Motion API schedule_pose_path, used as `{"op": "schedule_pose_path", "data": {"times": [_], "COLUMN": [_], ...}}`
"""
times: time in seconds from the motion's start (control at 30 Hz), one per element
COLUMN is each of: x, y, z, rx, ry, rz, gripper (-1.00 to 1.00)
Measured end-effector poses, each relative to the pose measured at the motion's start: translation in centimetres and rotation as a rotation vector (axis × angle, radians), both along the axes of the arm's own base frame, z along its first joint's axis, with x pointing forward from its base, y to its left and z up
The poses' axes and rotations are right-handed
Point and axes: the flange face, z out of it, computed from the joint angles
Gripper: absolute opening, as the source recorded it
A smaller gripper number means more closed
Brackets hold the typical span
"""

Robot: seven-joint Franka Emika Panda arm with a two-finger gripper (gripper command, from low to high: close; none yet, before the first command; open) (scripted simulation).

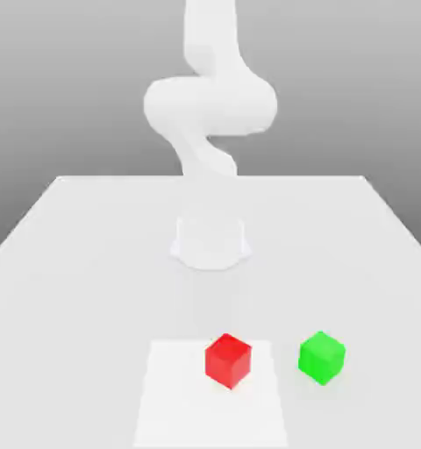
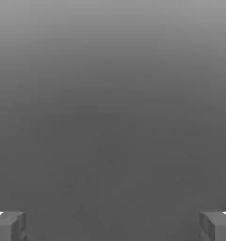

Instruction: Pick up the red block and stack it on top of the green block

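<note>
With gripper (image 2: 113, 226) spread and empty, risked pushing the red block (image 1: 228, 360) away, or grasping only corners, if lowered without turning to its faces.

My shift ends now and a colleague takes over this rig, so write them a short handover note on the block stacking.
Claw: open, nothing between its fingers.
Red block: on the white patch of the table.
Green block: on the table, beside the patch, toward the exterior view's right.
Done: no stacking; the blocks stand apart.
Left: grasp the red block, lift it, set it on the green one, release.
</note>
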Motion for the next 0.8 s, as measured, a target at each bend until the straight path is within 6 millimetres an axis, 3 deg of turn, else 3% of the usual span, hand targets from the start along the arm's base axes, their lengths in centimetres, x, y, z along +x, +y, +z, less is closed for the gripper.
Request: {"op": "schedule_pose_path", "data": {"times": [0.2,0.37,0.6,0.8], "x": [5.2,6.9,5.2,1.2], "y": [1.3,0.9,0.3,1.0], "z": [-12.1,-22.4,-35.4,-43.7], "rx": [0.0,0.032,0.12,0.234], "ry": [0.176,0.317,0.505,0.648], "rz": [-0.148,-0.265,-0.421,-0.539], "gripper": [0.0,0.0,0.0,0.0]}}
